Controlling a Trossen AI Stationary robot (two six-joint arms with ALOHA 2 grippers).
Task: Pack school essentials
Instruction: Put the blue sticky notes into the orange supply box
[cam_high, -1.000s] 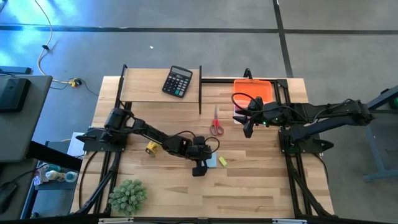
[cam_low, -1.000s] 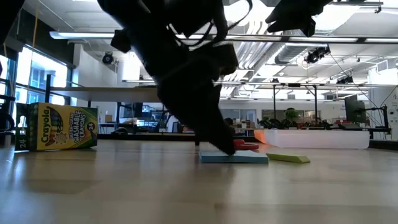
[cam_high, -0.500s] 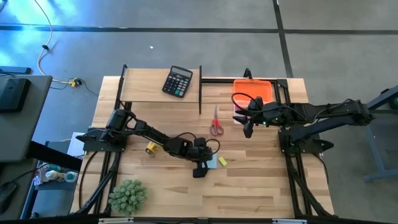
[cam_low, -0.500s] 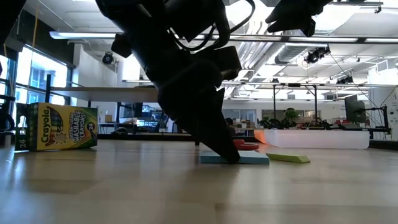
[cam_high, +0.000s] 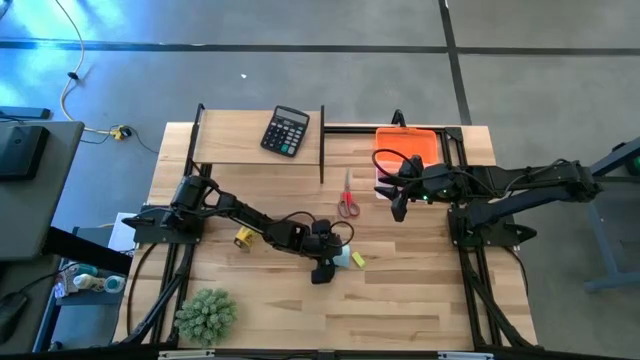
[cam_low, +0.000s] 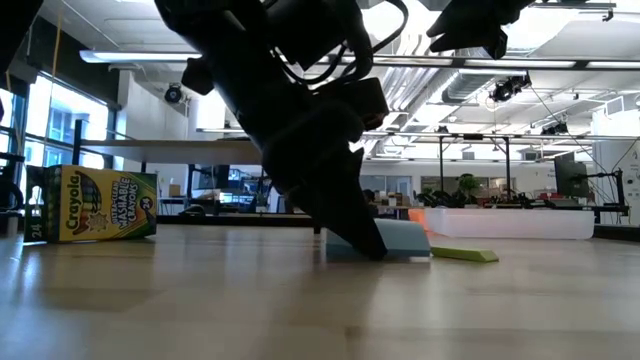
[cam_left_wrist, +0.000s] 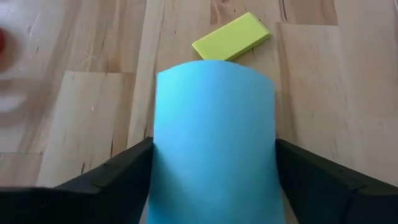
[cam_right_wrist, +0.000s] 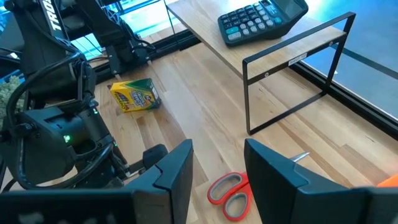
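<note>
Left pincer (cam_left_wrist: 214, 186) stretches low over the table, squeezing the bowed blue square note pad (cam_left_wrist: 214, 137) between its fingers.

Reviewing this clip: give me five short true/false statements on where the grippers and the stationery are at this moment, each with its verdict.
1. The left gripper has the blue note pad between its fingers. True; the pad bows between them.
2. The yellow block sits on top of the calculator. False; it lies on the table beside the blue note pad.
3. The right gripper holds the red-handled scissors. False; its fingers are apart and empty above them.
4. The crayon box lies on the table. True.
5. The blue note pad lies flat on the wood. False; in the low view one edge is tilted up.
</note>
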